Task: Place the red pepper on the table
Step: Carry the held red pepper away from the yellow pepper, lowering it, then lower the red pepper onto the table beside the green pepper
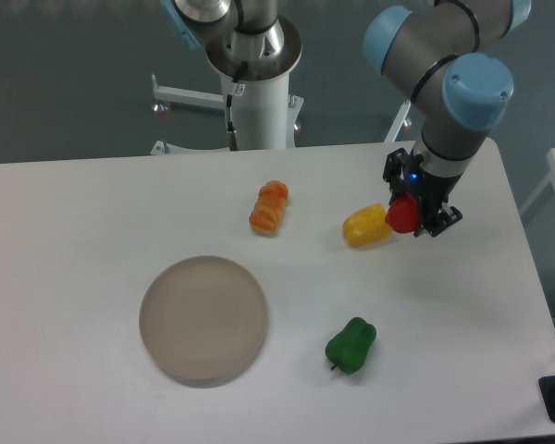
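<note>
The red pepper (402,215) is a small glossy red shape held between the black fingers of my gripper (416,215), which is shut on it. It is at the right side of the white table (74,231), right beside the yellow pepper (366,226). I cannot tell whether the red pepper touches the tabletop. Its stem is hidden by the fingers.
An orange pepper (269,207) lies near the table's middle back. A green pepper (351,344) lies toward the front right. A round grey-beige plate (203,319) sits front centre-left. The arm's white base column (257,102) stands behind the table's far edge.
</note>
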Robot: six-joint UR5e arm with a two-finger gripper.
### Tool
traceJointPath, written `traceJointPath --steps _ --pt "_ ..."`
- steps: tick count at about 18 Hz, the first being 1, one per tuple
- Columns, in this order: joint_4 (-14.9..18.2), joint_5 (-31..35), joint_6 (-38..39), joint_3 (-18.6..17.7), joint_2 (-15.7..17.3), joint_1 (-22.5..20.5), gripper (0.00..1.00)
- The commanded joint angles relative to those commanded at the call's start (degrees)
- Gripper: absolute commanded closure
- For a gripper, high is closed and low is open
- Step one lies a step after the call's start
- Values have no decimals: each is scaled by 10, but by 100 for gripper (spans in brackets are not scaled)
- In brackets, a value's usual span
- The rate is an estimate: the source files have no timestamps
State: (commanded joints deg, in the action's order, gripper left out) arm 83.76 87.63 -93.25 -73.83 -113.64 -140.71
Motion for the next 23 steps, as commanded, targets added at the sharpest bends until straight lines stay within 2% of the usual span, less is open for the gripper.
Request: traceJointPath --steps 4,8,12,21,23 --pt "-1 -1 10 0 -2 6 72" --pt "-3 0 49 6 -18 39 72" --pt "-19 -1 73 -3 -32 63 72" --pt "-23 0 121 -31 -43 95 72" --pt "-44 0 140 -33 -51 103 72"
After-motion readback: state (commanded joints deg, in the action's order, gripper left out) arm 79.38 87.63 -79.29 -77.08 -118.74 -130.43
